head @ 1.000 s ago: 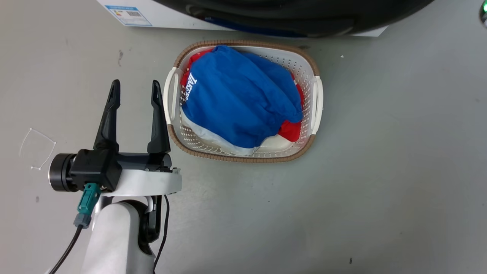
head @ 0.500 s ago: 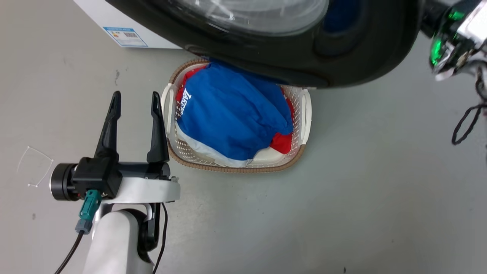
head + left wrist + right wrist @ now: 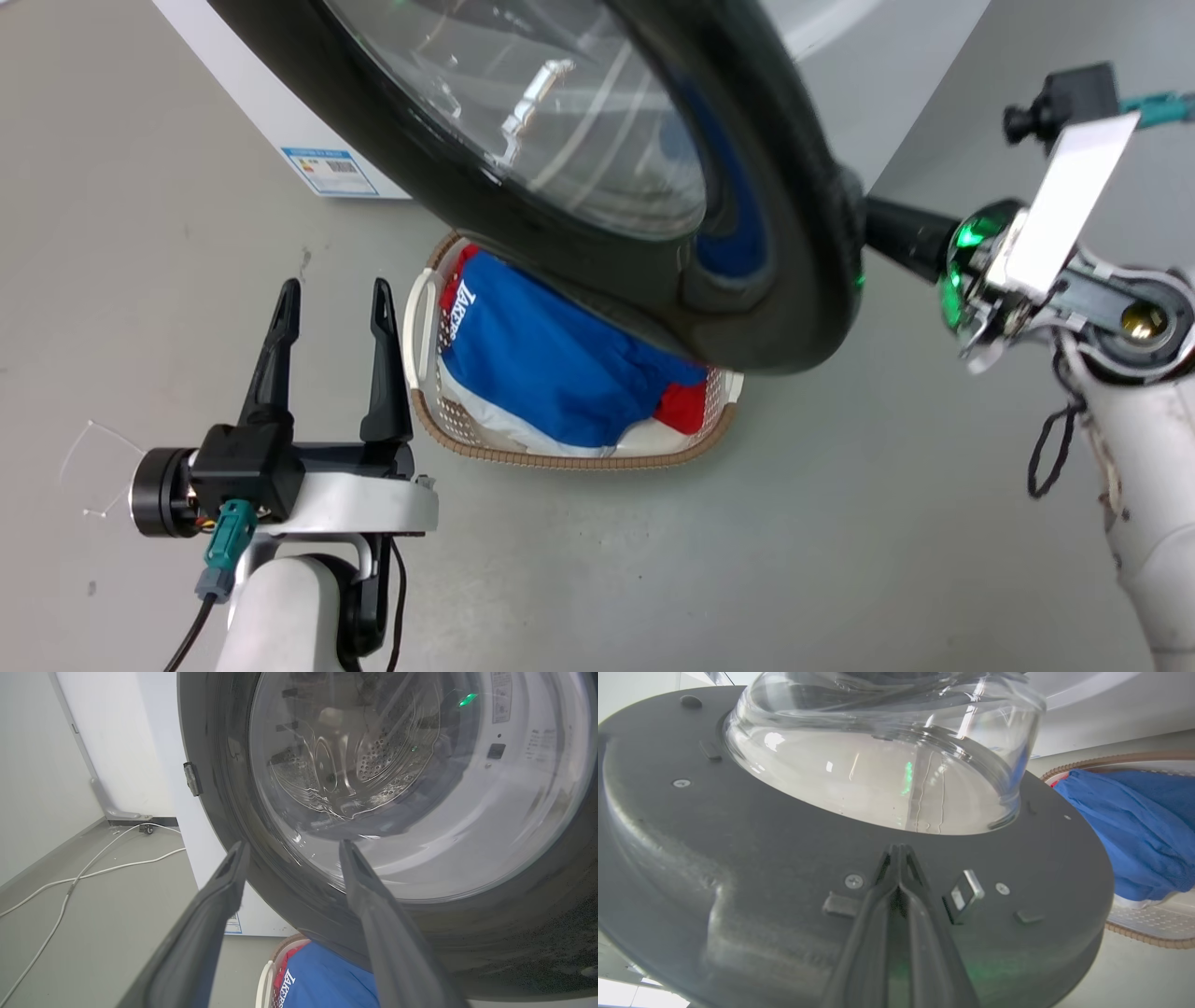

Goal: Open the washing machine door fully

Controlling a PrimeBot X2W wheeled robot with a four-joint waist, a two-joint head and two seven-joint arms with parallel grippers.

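washing machine door (image 3: 597, 280) partly swung out, far centre, hanging over the laundry basket (image 3: 560, 459). right gripper (image 3: 900, 858): fingers pressed together, holding nothing, tips against the door's inner face beside the metal latch (image 3: 966, 896); likely a push, so the door pivots freely. left gripper (image 3: 334, 291): wide open, empty, parked near left, clear of the swing.

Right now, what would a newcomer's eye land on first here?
The big black glass-centred door stands open over the basket of blue and red clothes, at the head view's top. The right gripper, shut, has its tips at the door's inner face; the left gripper hangs open beside the basket.
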